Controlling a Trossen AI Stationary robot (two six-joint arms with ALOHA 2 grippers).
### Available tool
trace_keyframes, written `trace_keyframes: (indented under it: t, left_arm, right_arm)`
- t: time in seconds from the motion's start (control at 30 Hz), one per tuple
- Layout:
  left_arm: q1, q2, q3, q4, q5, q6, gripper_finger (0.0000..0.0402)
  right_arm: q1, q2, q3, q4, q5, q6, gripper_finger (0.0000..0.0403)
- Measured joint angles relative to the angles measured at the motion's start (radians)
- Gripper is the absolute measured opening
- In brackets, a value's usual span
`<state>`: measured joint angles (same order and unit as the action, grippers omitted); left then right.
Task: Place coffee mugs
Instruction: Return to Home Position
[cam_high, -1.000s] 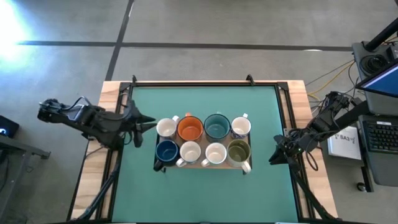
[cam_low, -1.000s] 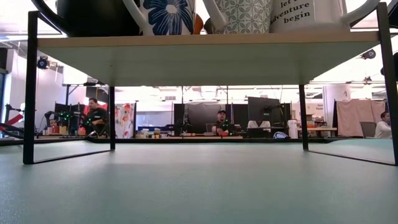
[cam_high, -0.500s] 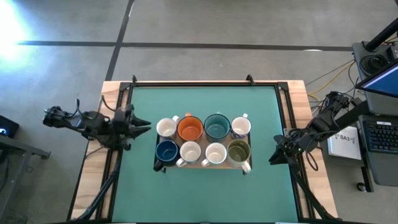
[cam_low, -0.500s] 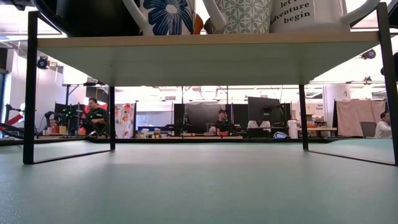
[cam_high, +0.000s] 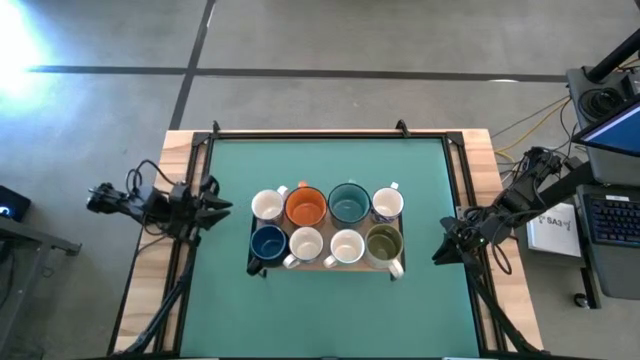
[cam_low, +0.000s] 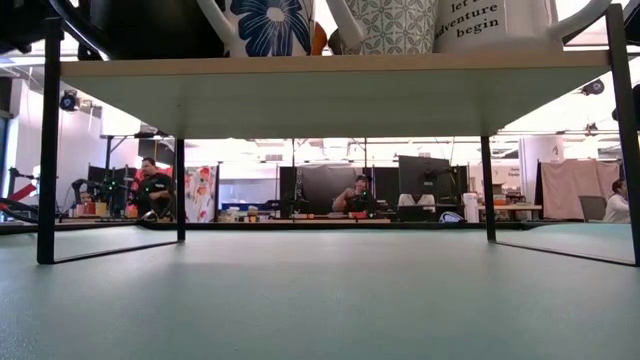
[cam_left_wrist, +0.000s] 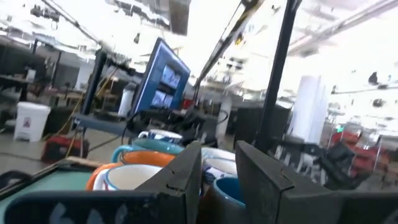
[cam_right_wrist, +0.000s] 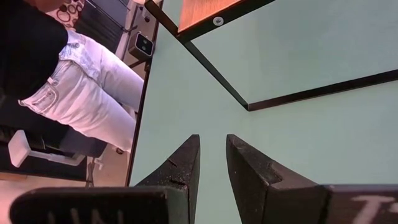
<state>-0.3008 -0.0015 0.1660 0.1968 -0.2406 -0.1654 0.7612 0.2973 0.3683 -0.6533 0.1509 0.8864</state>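
Several coffee mugs stand in two rows on a raised shelf (cam_low: 330, 85) at mid-table: white (cam_high: 268, 206), orange (cam_high: 306, 208), teal (cam_high: 348, 204) and white (cam_high: 387, 204) behind; navy (cam_high: 267, 242), two white (cam_high: 305, 244) (cam_high: 346, 246) and olive-green (cam_high: 383, 242) in front. My left gripper (cam_high: 222, 207) hangs at the table's left edge, left of the shelf, pointing at the mugs (cam_left_wrist: 134, 177), its fingers nearly together with nothing between them. My right gripper (cam_high: 441, 252) waits right of the shelf, tilted down over bare mat, shut too.
The shelf stands on thin black legs (cam_low: 46, 150) with free mat beneath it. Black rails (cam_high: 185, 260) and wooden strips run along the table's left and right edges. A person in jeans (cam_right_wrist: 74, 81) stands beyond the table's edge. A desk with a keyboard (cam_high: 612, 215) is at the right.
My left gripper has drawn back from the shelf toward the table's left edge, tipping from a downward slant to about level. The mugs and my right arm have kept still.
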Motion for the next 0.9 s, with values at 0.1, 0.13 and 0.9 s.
trace_keyframes:
  t: [0.1, 0.13, 0.9]
  left_arm:
    - [0.000, 0.002, -0.044, 0.079, 0.007, 0.000, 0.0082]
    - [0.000, 0.002, -0.055, 0.104, 0.009, 0.000, 0.0082]
    - [0.000, 0.001, -0.156, 0.120, 0.023, -0.093, 0.0082]
  right_arm:
    - [0.000, 0.000, 0.000, 0.000, 0.000, 0.000, 0.0068]
    - [0.000, 0.000, 0.000, 0.000, 0.000, 0.000, 0.0068]
    - [0.000, 0.000, 0.000, 0.000, 0.000, 0.000, 0.0068]
